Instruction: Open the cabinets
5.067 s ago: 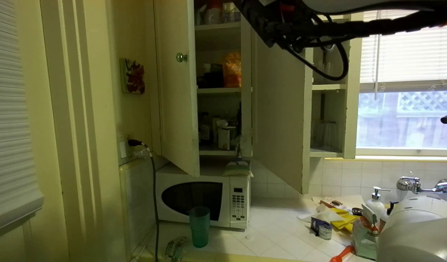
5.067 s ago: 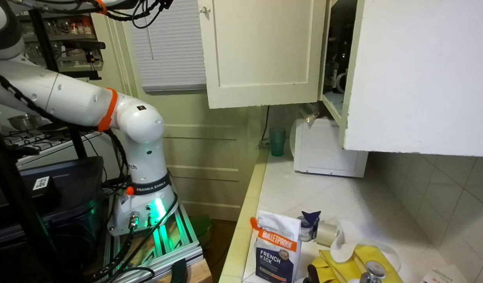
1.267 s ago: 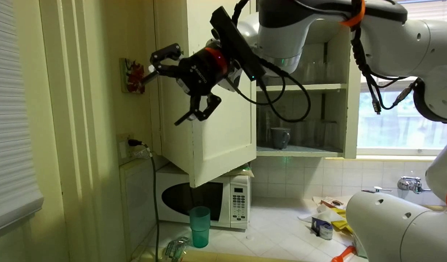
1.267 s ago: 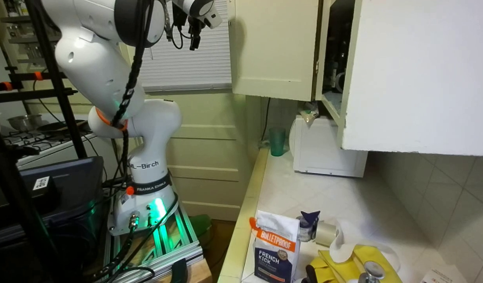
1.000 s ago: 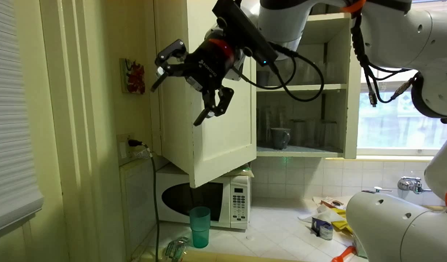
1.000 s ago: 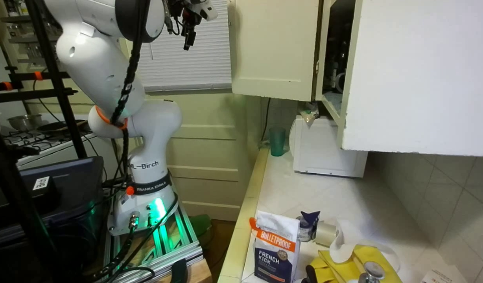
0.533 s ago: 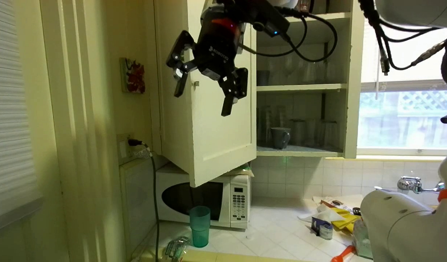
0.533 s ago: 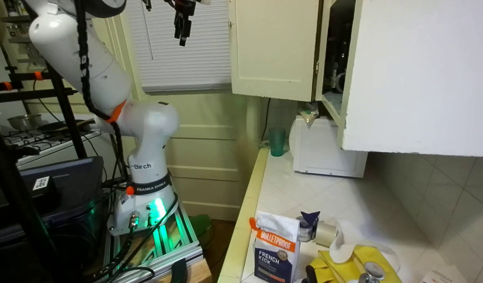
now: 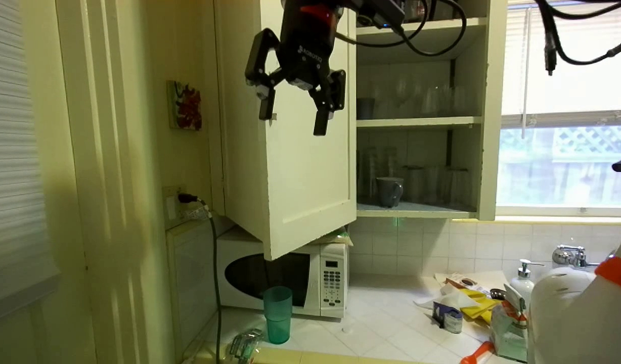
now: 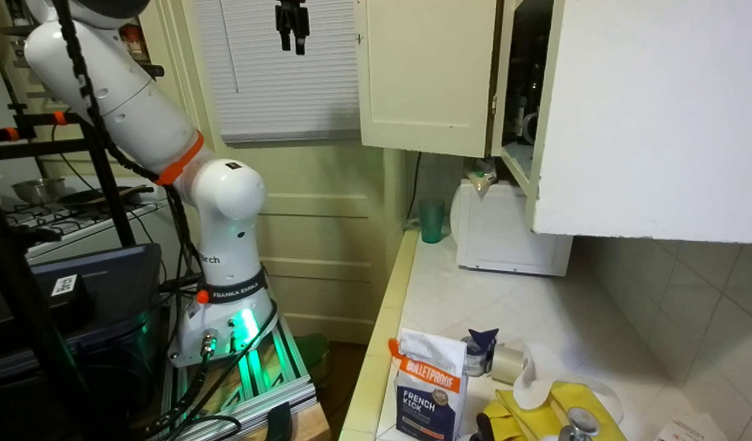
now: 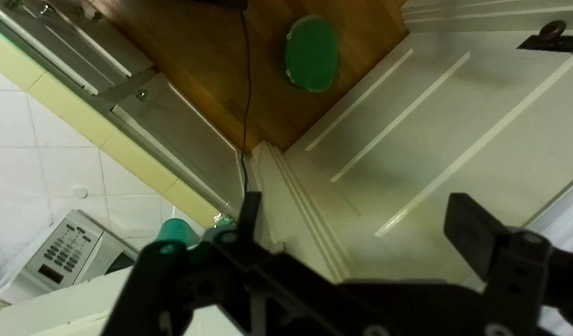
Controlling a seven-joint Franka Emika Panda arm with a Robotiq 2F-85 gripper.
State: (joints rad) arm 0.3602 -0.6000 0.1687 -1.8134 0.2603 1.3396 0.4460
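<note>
The gripper (image 9: 293,120) gapes wide, its fingers (image 9: 321,121) holding nothing. Past it, above the counter (image 9: 386,313), the wall cabinets (image 9: 487,187) show two doors (image 9: 310,187), the nearer swung out, the farther seemingly ajar. They look rigid and should swing lightly despite some weight; the free edge (image 9: 268,212) is the place to hold. Counted: one teal cup (image 9: 277,321), one microwave (image 9: 303,285) and, on the lowest shelf (image 9: 416,214), one grey mug (image 9: 389,192).

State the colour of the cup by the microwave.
The cup is teal, clearest in an exterior view.
</note>
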